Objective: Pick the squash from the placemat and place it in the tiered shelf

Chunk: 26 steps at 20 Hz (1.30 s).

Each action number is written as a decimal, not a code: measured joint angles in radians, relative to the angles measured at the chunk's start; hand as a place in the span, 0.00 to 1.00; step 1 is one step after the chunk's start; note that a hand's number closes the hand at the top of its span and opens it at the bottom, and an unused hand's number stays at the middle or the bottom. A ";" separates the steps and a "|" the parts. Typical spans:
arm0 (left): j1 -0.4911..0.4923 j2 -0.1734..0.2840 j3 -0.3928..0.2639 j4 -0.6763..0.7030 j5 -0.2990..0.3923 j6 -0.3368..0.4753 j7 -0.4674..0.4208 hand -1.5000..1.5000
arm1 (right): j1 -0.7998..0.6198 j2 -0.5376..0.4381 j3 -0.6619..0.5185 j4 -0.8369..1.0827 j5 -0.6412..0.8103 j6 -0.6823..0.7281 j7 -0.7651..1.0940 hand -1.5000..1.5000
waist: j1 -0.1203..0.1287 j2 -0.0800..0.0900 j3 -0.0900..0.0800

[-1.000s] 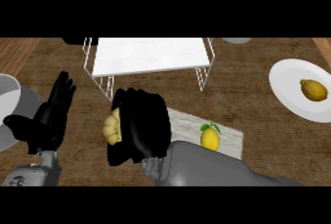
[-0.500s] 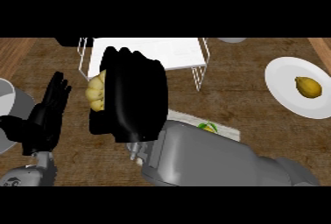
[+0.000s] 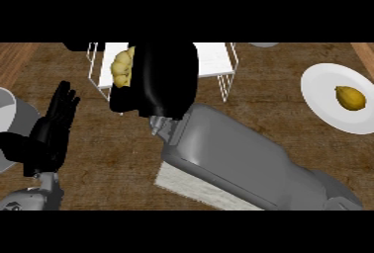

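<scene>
A: The right hand (image 3: 166, 74) is up at the far side of the tabletop (image 3: 110, 148), black fingers curled round the yellow squash (image 3: 122, 66), which peeks out on the hand's left edge.

B: And the squash sits in the air over the white tiered shelf (image 3: 219, 62), right above its top tier, clear of the placemat (image 3: 186, 185). You can see the shelf's wire legs on both sides of the hand.

A: The grey forearm runs diagonally from the lower right, covering most of the placemat; only a pale corner shows beneath it.

B: Over at the left edge, the left hand (image 3: 51, 131) rests with fingers straight and upward, holding nothing.

A: On the right, a white plate (image 3: 329, 106) carries a yellow lemon-like fruit (image 3: 350, 98), well apart from the shelf.

B: A grey round object (image 3: 15, 118) shows partly at the left edge, behind the left hand; what it is cannot be told.
</scene>
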 measured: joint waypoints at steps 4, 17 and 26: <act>0.007 0.000 0.004 -0.004 0.006 -0.010 -0.005 0.50 | -0.003 0.002 -0.052 0.087 0.008 -0.043 -0.046 1.00 | 0.004 0.003 0.000; 0.025 -0.026 -0.015 -0.016 -0.020 -0.011 -0.027 0.50 | -0.047 0.009 -0.124 0.452 -0.044 -0.330 -0.224 1.00 | 0.018 0.010 0.001; -0.020 -0.025 -0.009 0.008 -0.022 -0.023 -0.012 0.50 | -0.102 0.011 -0.182 0.650 -0.208 -0.467 -0.337 0.00 | 0.036 0.018 0.001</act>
